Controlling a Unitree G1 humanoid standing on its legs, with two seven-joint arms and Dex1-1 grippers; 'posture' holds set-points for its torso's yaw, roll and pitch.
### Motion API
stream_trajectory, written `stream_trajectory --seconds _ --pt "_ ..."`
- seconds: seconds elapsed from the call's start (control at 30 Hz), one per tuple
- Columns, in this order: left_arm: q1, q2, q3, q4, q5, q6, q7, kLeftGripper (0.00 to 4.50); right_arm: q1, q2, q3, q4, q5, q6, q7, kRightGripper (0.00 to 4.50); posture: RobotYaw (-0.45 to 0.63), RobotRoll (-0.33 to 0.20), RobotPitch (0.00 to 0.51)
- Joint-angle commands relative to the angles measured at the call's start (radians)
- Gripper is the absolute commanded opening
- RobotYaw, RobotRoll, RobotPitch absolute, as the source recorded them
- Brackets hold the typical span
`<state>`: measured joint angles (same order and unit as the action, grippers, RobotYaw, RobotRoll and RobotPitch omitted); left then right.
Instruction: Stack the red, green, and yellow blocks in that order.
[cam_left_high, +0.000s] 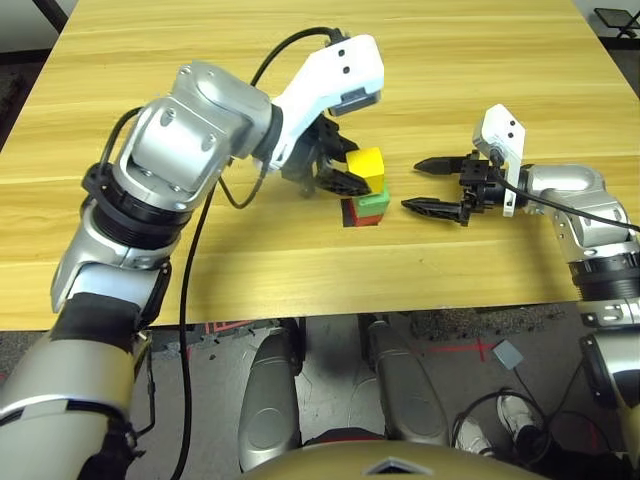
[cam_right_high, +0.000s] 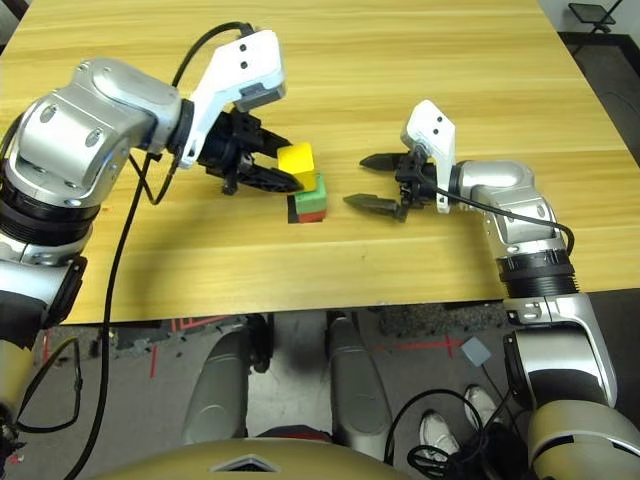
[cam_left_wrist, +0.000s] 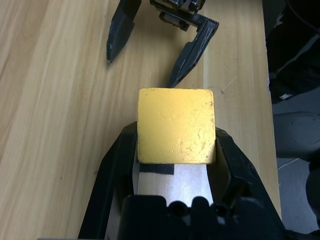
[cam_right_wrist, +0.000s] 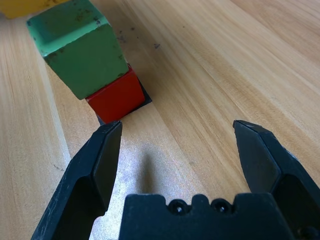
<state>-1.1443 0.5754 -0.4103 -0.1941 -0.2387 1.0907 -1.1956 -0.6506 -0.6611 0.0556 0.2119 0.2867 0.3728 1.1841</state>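
1. Gripping the bright yellow, matte, hard-looking cube (cam_right_high: 296, 165) in the left gripper (cam_left_wrist: 176, 135); closing the two black fingers against its opposite side faces, keeping the jaws as narrow as the cube allows.
2. Holding the yellow cube above and slightly left of the pale green matte cube (cam_right_wrist: 87, 65), near the middle of the pale wooden table (cam_left_high: 480, 60).
3. Resting, for the green cube, on the bright red matte cube (cam_right_wrist: 117, 97); lying beneath both, a flat black square patch (cam_right_high: 292, 210). Judging red-green in place, yellow remaining.
4. Holding the right gripper (cam_right_wrist: 177, 123) wide apart, with nothing between its fingers, right of the stack.
5. Estimating handling: probably light, stiff, not fragile; possibly somewhat slippery on the smooth, scuffed faces. Favouring a central hold on two opposite sides, leaving the underside free for seating.
6. Judging next: moving right over green, lowering level, opening gently. Risking a nudge to the green cube, or an overhanging yellow one, if lowering off-centre.
7. Checking containers: finding no tray or bowl, hence no contents to record; building directly over the patch.
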Motion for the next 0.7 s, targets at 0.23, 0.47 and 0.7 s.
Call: stream_trajectory --seconds 0.23,0.47,0.7 --pt "0.002 -0.026 -0.045 -0.021 -0.028 -0.021 0.040 2.00 0.040 -0.012 -0.013 -0.043 0.015 0.021 -0.010 4.50 0.06 0.010 0.283" --pt "0.018 -0.026 -0.052 -0.011 -0.029 -0.038 0.069 2.00 0.043 -0.012 -0.013 -0.044 0.017 0.025 -0.011 4.50 0.06 0.008 0.287" --pt "0.021 -0.011 -0.057 -0.005 -0.028 -0.053 0.075 2.00 0.036 -0.012 -0.009 -0.032 0.015 0.021 -0.005 4.50 0.07 0.006 0.286"
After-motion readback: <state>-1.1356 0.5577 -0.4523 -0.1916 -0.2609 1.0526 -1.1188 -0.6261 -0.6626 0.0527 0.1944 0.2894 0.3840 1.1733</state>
